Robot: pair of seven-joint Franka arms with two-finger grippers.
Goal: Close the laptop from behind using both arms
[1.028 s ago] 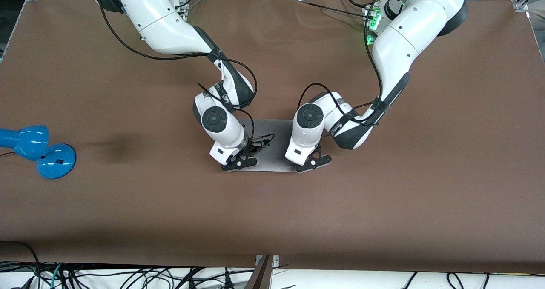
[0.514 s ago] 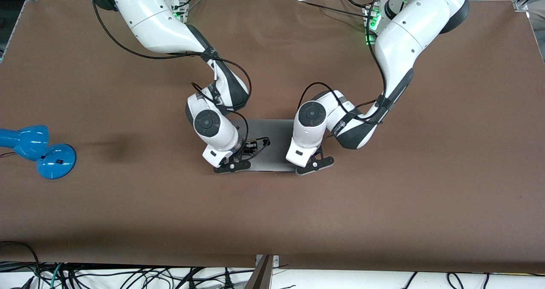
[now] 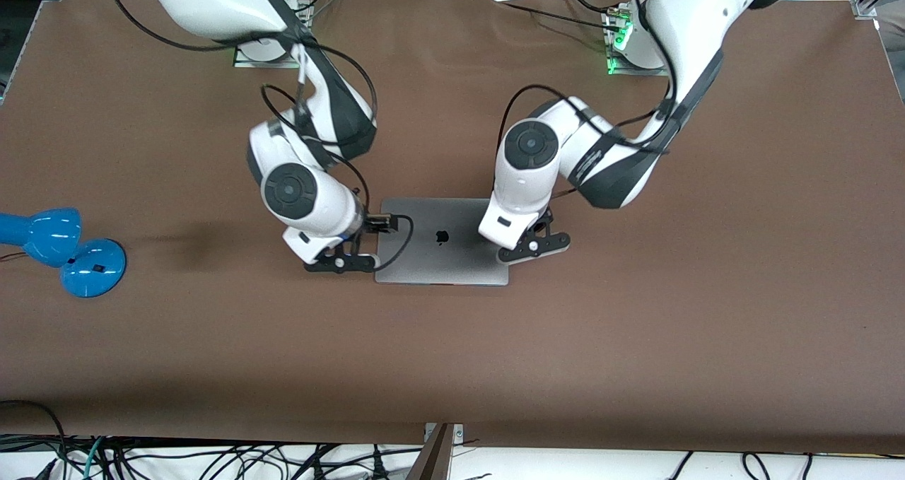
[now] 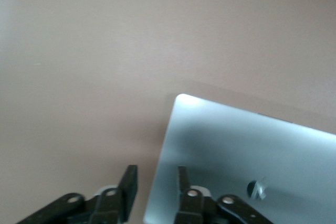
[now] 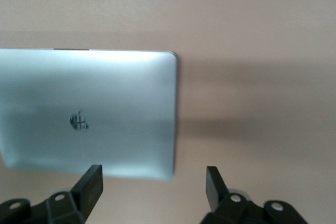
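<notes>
Two white arms, both bent at the elbow and reaching down from the base edge of the worktop toward its middle. Left gripper (image 3: 535,248) up over the laptop's edge at the left arm's end, wrist tipped down, fingers (image 4: 129,182) a little way apart with nothing between them; in its wrist view one finger over the lid, the other over bare table. Right gripper (image 3: 340,262) over the table just beside the laptop's other edge, at the right arm's end, fingers (image 5: 90,184) spread wide and holding nothing. Black cable looping off the right wrist and across the lid corner.

One laptop (image 3: 442,241), shut flat, silver lid up with the dark apple logo showing, about mid-table, roughly halfway between the base edge and the camera edge. Neither gripper touching it as far as can be seen.

One blue desk lamp (image 3: 60,248) lying way over by the short edge at the right arm's end, well apart from everything else. One brown table (image 3: 707,324) under it all.
</notes>
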